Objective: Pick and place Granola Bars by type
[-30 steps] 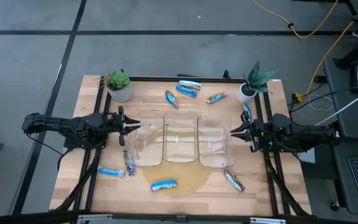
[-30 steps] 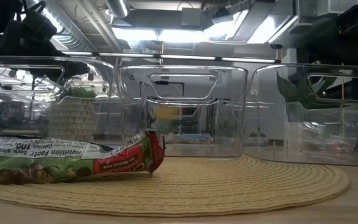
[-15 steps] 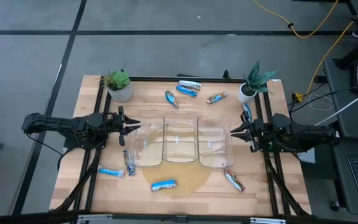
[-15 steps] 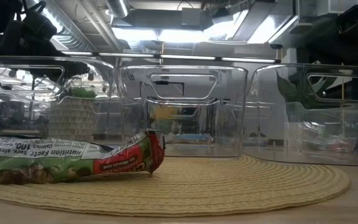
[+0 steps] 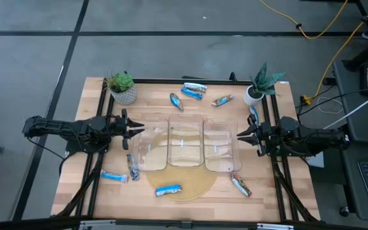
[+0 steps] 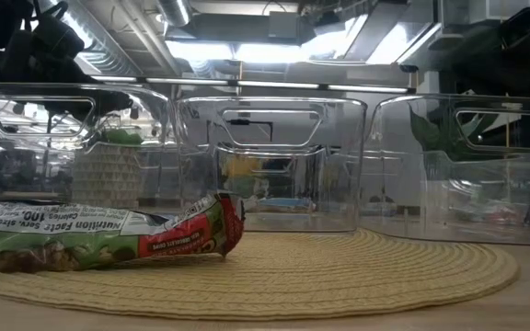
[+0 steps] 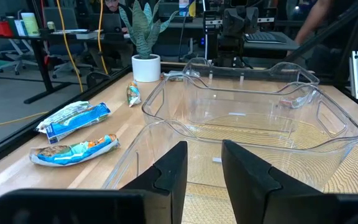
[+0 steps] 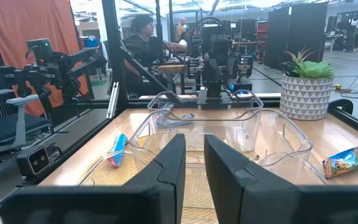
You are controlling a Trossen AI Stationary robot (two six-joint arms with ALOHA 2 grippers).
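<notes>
Granola bars lie scattered around three clear bins point(image 5: 185, 144). At the far side are a blue-and-white bar point(image 5: 194, 86), two blue bars point(image 5: 191, 94) point(image 5: 176, 101) and a silvery-orange one point(image 5: 222, 100). Another blue bar point(image 5: 253, 115) lies by the right arm. Near the front lie a blue bar point(image 5: 114, 176), a dark one point(image 5: 133, 167), a blue one point(image 5: 168, 190) on the mat and a red-silver one point(image 5: 240, 185). My left gripper point(image 5: 137, 128) point(image 7: 204, 168) waits level at the bins' left, open by a narrow gap. My right gripper point(image 5: 240, 135) point(image 8: 194, 162) waits at their right, its gap narrower, nothing in it.
The bins stand side by side on a round woven mat point(image 5: 190, 189) at the table's middle. A potted plant in a patterned pot point(image 5: 122, 89) stands at the far left and one in a white pot point(image 5: 258, 86) at the far right. People show in the room beyond.
</notes>
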